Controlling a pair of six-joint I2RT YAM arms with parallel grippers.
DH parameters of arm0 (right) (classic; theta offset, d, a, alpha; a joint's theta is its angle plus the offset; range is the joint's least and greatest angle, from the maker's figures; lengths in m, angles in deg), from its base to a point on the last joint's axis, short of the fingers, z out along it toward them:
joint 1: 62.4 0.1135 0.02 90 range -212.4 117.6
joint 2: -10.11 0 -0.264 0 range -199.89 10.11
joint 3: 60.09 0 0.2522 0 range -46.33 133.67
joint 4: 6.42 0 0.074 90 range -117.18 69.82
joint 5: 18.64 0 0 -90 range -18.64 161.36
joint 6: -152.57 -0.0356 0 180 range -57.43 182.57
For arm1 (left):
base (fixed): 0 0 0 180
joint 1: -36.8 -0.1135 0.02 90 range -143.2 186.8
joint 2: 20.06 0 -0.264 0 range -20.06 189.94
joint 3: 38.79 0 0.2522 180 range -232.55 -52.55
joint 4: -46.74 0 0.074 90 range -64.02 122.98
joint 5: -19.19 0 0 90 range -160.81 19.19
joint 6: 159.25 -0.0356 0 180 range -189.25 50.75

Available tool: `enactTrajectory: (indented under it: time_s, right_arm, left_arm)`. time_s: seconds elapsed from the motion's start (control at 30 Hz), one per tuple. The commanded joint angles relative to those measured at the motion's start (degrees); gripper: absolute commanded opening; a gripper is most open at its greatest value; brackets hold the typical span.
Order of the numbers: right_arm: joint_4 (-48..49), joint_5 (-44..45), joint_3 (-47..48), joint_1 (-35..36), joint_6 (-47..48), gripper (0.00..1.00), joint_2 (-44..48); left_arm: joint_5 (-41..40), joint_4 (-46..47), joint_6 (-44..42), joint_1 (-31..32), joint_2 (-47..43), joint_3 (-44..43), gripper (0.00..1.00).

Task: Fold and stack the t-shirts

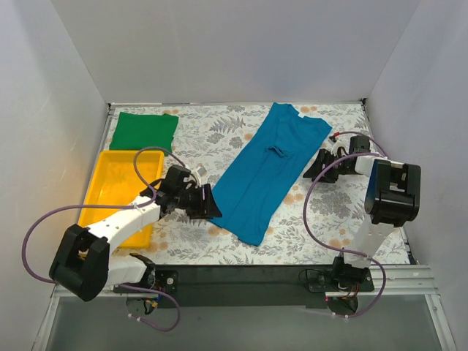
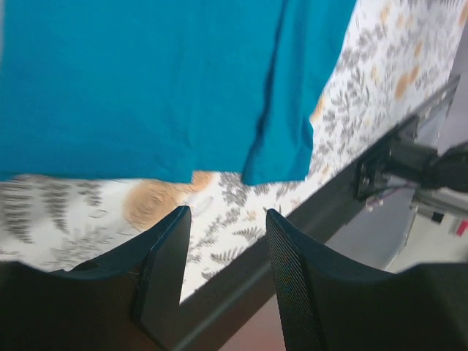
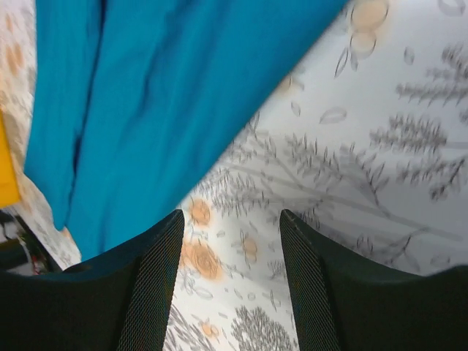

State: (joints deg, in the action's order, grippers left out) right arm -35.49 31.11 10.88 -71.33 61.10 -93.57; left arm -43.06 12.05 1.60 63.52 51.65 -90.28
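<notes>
On the table (image 1: pixel 329 219), one teal t-shirt (image 1: pixel 267 172), one green t-shirt (image 1: pixel 144 131), one yellow tray (image 1: pixel 117 183)

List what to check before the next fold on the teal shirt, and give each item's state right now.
1. The left tool is empty, jaws apart, just short of the teal shirt: ok.
2. The right tool is empty, jaws apart, beside that shirt's right edge: ok.
3. The teal shirt lies flat as a long strip: ok.
4. The teal shirt is down to a small rectangle: not ok.
5. The green shirt is folded, at the far left corner: ok.
6. The shirts are stacked: not ok, they lie apart.
</notes>
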Motion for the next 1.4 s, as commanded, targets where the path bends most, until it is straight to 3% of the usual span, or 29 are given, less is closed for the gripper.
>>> enactTrajectory:
  time_s: [0.0,0.17,0.3,0.67,0.93,1.37]
  right_arm:
    - [4.3,-2.3,3.7,-0.5,-7.3,0.62,-4.5]
    - [5.1,-0.9,9.9,-2.0,-9.6,0.61,-11.0]
    - [5.1,-0.2,13.6,-3.2,-10.7,0.60,-15.0]
    - [5.0,-1.2,16.8,-4.8,-11.8,0.56,-18.9]
    - [4.9,-1.6,17.1,-5.0,-12.2,0.55,-19.2]
    - [4.9,-1.4,17.6,-5.1,-12.7,0.53,-19.9]
  left_arm:
    - [3.0,2.8,4.1,4.6,-2.0,3.3,0.44]
    - [2.6,7.7,8.7,9.6,-2.6,5.9,0.45]
    - [-2.9,9.9,10.3,16.8,-1.5,4.5,0.45]
    - [-14.7,7.1,4.9,29.3,10.2,-6.5,0.44]
    - [-18.9,4.2,5.1,34.6,20.7,-15.2,0.42]
    - [-26.8,-4.6,3.5,38.9,27.7,-22.7,0.34]
